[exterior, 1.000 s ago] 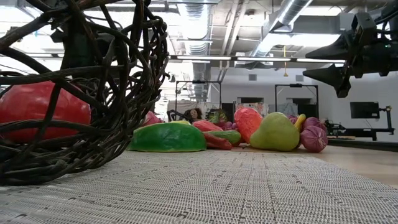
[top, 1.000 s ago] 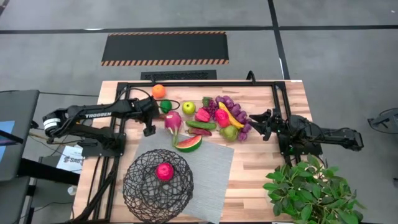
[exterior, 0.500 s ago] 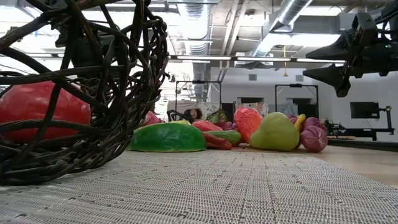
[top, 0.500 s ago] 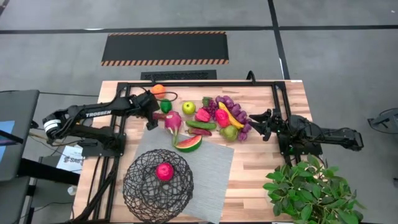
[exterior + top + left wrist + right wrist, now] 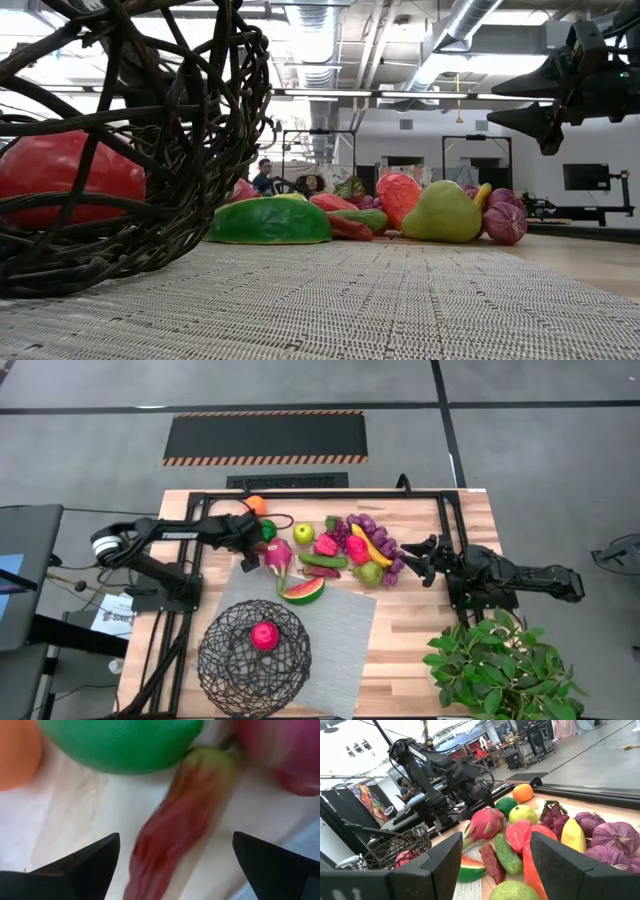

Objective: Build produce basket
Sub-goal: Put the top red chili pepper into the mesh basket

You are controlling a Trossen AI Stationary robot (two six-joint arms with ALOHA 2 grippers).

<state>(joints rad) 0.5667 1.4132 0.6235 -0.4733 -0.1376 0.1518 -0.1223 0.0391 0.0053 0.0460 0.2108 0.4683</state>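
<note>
The left gripper (image 5: 245, 547) stands with its fingers spread wide and holds nothing. In the left wrist view a red pepper (image 5: 175, 827) lies between the two dark fingers (image 5: 82, 865), with the green lime (image 5: 122, 742) just beyond it and the orange (image 5: 15, 752) off to one side. From above, this gripper sits low over the table near its far left corner, just beside the lime (image 5: 266, 530) and the pink dragon fruit (image 5: 278, 555).

Judgement: the step in hand is a pick of the pepper. To do it well, the fingers should straddle the pepper across its narrow width, near mid-length, and descend until the tips are beside it before closing. The lime and dragon fruit crowd the approach; a finger landing on either would push the pile.

The right gripper (image 5: 428, 560) waits by the right side of the produce heap (image 5: 355, 548), its fingers apart and empty.

The basket (image 5: 254, 654) rests at the near left edge of the table, partly on the grey mat (image 5: 340, 640), and holds one red fruit (image 5: 264, 635). The rest of the produce remains along the far side. The carry to the basket should clear the watermelon slice (image 5: 304, 590) lying at the mat's far edge.
</note>
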